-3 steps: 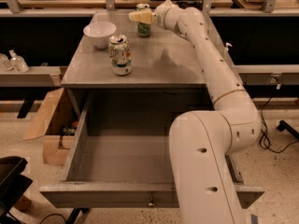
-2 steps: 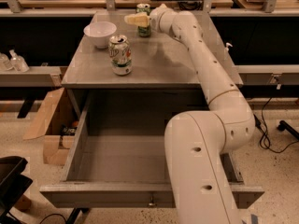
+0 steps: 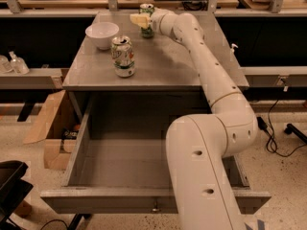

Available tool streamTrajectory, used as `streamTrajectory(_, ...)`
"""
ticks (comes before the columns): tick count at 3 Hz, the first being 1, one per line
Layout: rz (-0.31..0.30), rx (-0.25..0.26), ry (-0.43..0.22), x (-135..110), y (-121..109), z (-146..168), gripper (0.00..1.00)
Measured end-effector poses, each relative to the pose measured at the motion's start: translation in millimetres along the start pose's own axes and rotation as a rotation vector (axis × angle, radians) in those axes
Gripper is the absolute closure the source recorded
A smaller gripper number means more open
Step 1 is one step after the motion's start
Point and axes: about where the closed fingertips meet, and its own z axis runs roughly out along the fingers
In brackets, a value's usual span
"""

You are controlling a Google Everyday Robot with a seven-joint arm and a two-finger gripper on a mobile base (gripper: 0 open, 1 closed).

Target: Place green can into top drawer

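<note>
- The gripper (image 3: 140, 20) sits at the far edge of the table (image 3: 163, 66), at about 12 o'clock from where I stand. Its pale tip lies across the middle of the green can (image 3: 147, 8). Whether it has clamped the can or only rests against it, I cannot tell.
- The green can stands upright at the back of the tabletop. A white bowl (image 3: 101, 34) is near it at its 8 o'clock, and a white-and-green can (image 3: 123, 56) is further off at its 7 o'clock.
- I'd say the step in hand is the grasp. It should take the can squarely at mid-height and then lift straight up, so the can doesn't tip or skid.
- The carry then runs toward 6 o'clock, and it's best kept high enough to pass over the other can.
- The top drawer (image 3: 120, 162) is pulled fully open below the table's near edge.
- The arm (image 3: 206, 66) stretches long from the shoulder at 5 o'clock, up and across toward 11 o'clock, with the wrist bent left.
</note>
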Motion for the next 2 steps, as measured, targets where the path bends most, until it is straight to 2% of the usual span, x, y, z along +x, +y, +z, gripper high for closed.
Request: streamTrajectory(2,0.002,-0.006,0.003,2.8,4.7,3.9,0.82)
